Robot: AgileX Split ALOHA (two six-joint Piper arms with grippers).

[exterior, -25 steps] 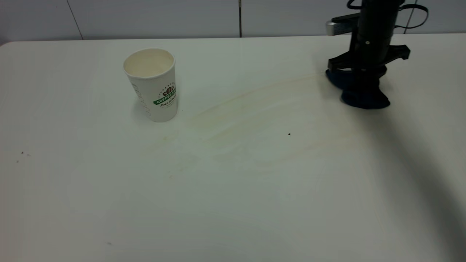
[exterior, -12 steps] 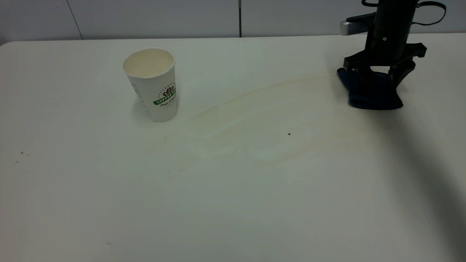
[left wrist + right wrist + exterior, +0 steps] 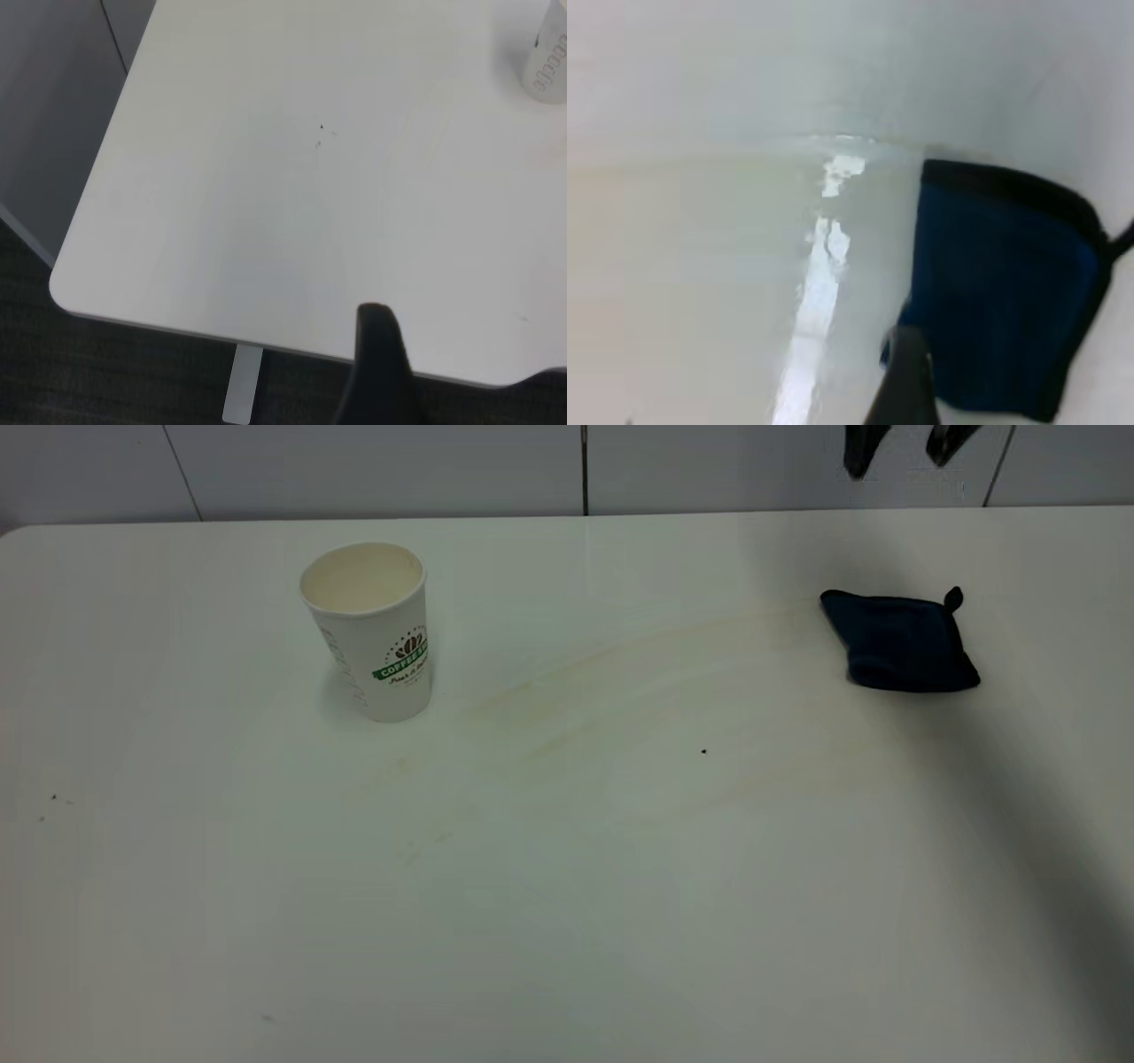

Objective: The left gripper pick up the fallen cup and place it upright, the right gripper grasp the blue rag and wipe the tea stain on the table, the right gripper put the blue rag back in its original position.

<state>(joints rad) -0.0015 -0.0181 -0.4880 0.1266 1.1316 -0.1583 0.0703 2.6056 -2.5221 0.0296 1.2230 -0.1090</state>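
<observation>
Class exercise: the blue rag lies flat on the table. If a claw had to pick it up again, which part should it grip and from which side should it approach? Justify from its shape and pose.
Probably from straight above, pinching the middle of the blue rag. It lies flat on the table, so no edge stands up for a side grip; the soft cloth should bunch between closing fingers. The small corner loop looks too slight a target. The right claw, open, is already high above it.

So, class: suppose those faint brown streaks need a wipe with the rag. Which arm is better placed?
Right. Its open claw hangs above the blue rag; the left claw is off by a corner of the table, beyond the cup.
</observation>
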